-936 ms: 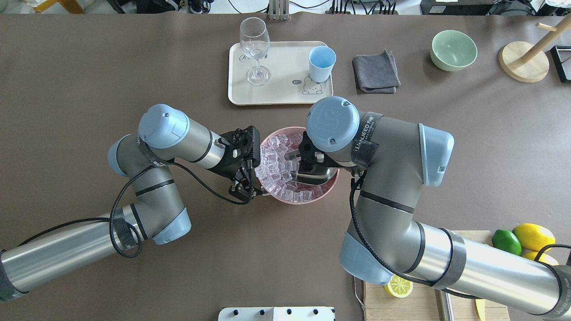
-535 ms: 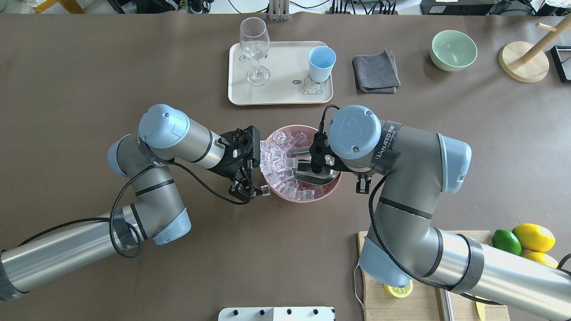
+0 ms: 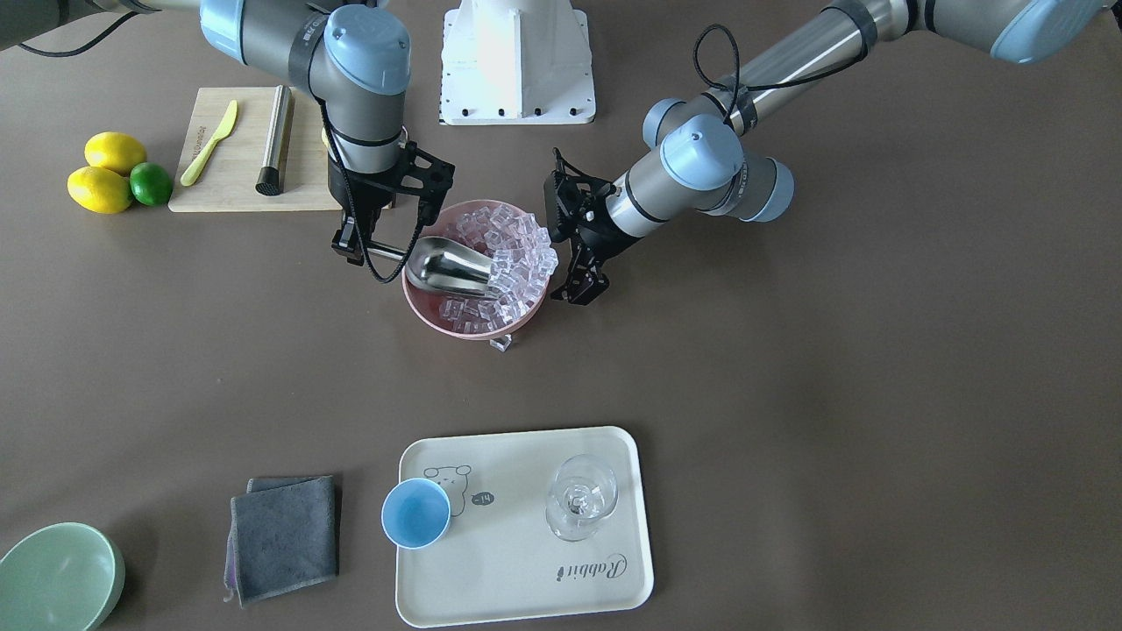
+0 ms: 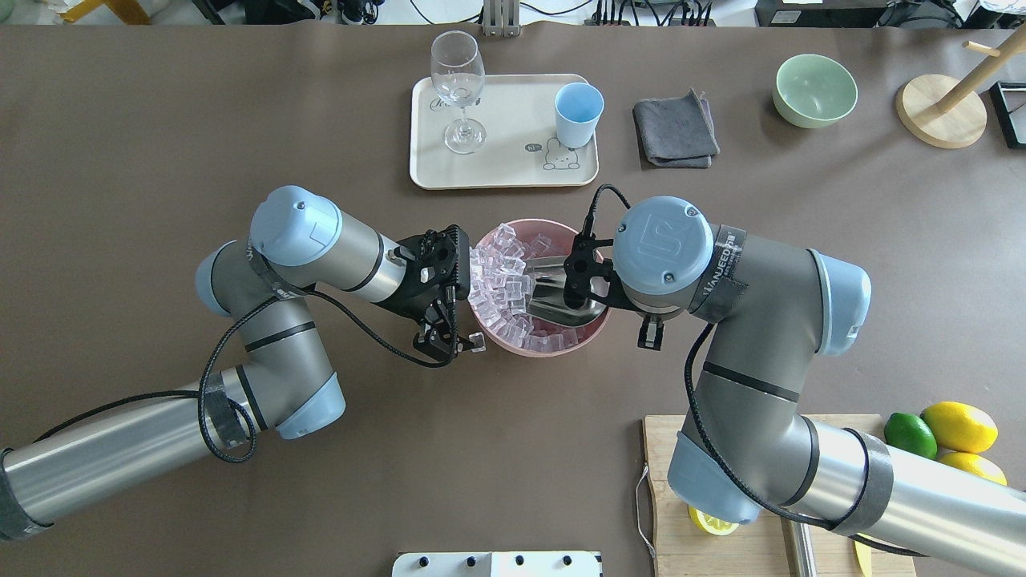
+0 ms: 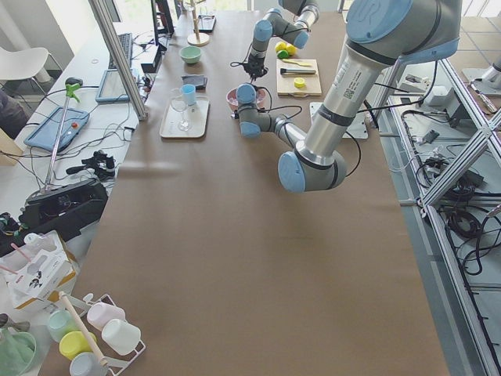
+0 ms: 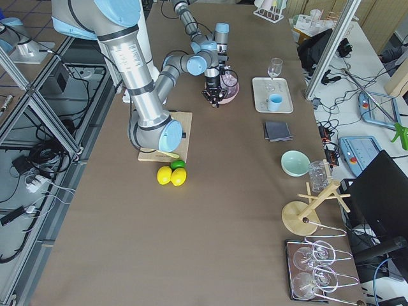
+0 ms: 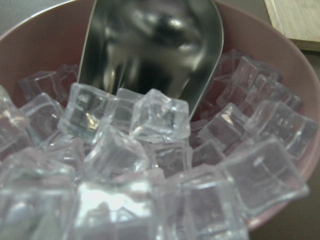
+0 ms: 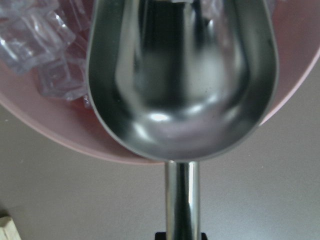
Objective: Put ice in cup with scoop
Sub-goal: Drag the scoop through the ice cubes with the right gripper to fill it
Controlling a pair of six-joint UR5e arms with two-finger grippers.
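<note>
The steel scoop [image 3: 447,263] lies in the pink bowl [image 3: 438,320] with its mouth against the heap of ice [image 3: 513,250]. In the right wrist view the scoop [image 8: 182,75] looks empty. My right gripper [image 3: 372,250] is shut on the scoop's handle at the bowl's edge. My left gripper [image 3: 580,289] stands just outside the bowl's other side, fingers wide apart and holding nothing. One loose ice cube [image 4: 478,343] lies on the table beside it. The light-blue cup [image 4: 579,108] stands empty on the cream tray [image 4: 513,172], beyond the bowl.
A wine glass [image 4: 458,80] stands on the tray's other end. A grey cloth [image 4: 676,132] and a pale-green bowl [image 4: 813,90] lie to the tray's right. A cutting board [image 3: 228,188] with a steel cylinder, lemons and a lime are near my right arm.
My right gripper has tilted a little, keeping the scoop against the ice heap. The bowl barely moved. The left arm stayed put.
</note>
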